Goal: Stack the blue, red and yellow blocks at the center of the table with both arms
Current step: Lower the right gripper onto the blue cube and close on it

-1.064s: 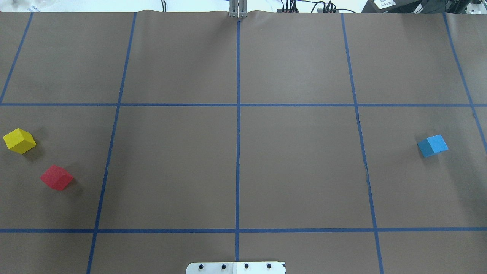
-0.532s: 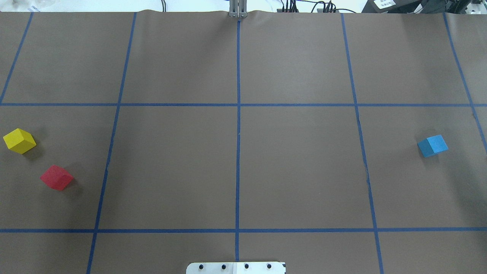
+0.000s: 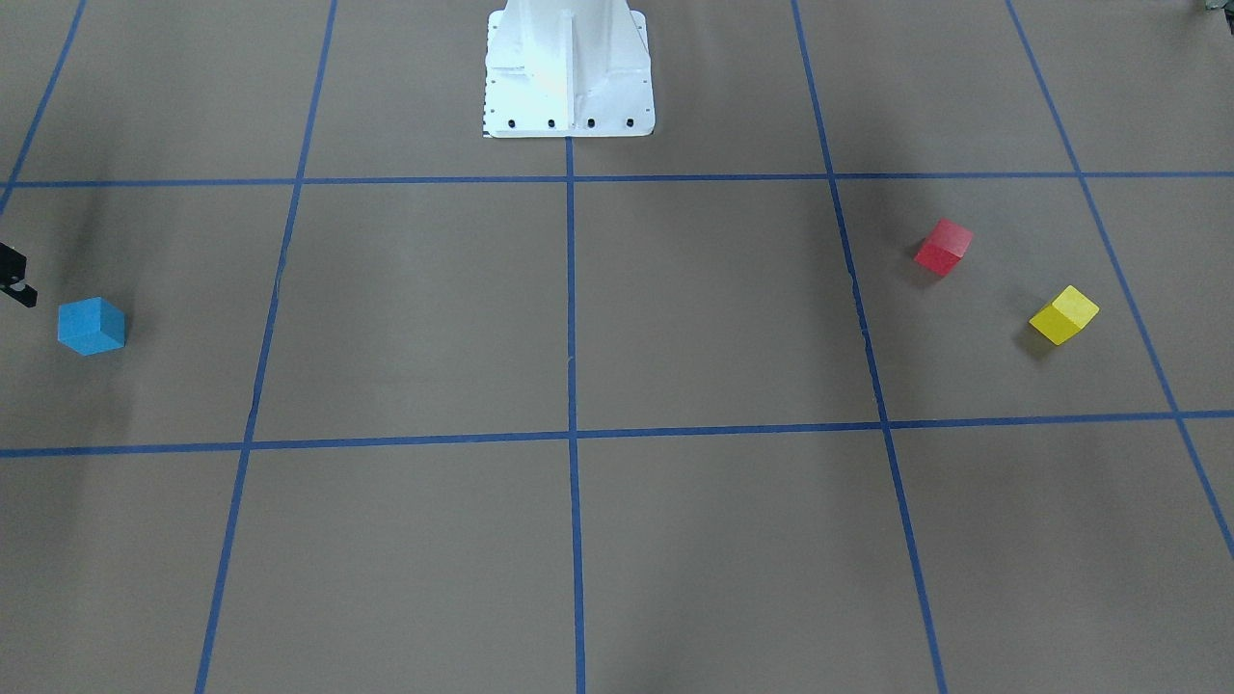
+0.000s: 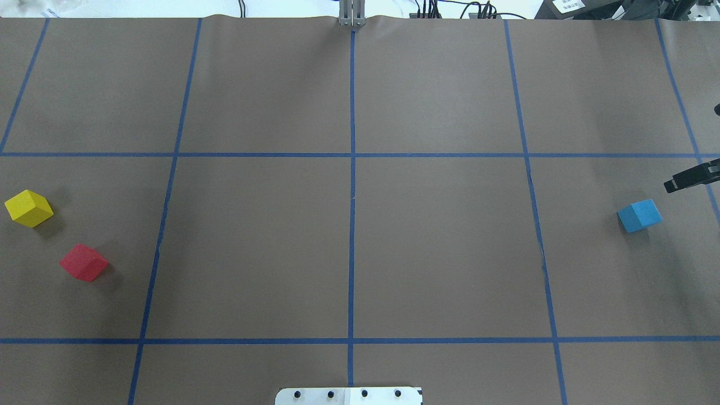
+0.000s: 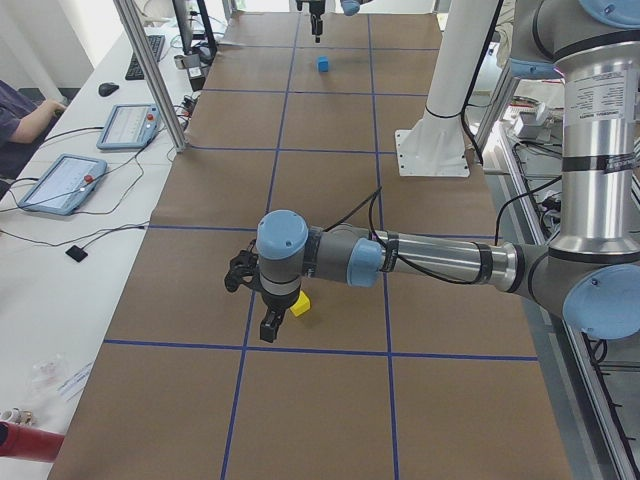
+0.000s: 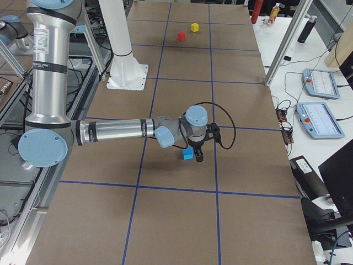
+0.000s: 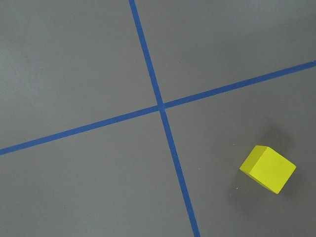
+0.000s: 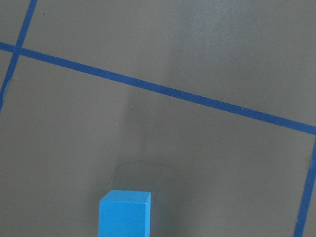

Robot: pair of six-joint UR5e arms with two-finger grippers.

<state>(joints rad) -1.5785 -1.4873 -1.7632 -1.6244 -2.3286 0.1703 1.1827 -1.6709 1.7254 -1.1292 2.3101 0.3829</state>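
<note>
The blue block lies at the right end of the table, and the yellow block and red block lie at its left end, all well apart from the center of table. The right gripper hangs near the blue block and the left gripper by the yellow one; whether they are parted or closed, I cannot tell. Each should probably align with the turned faces of its block before descending.

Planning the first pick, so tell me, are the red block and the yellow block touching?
Apart. The overhead view shows bare brown table between the red block and the yellow block.
</note>
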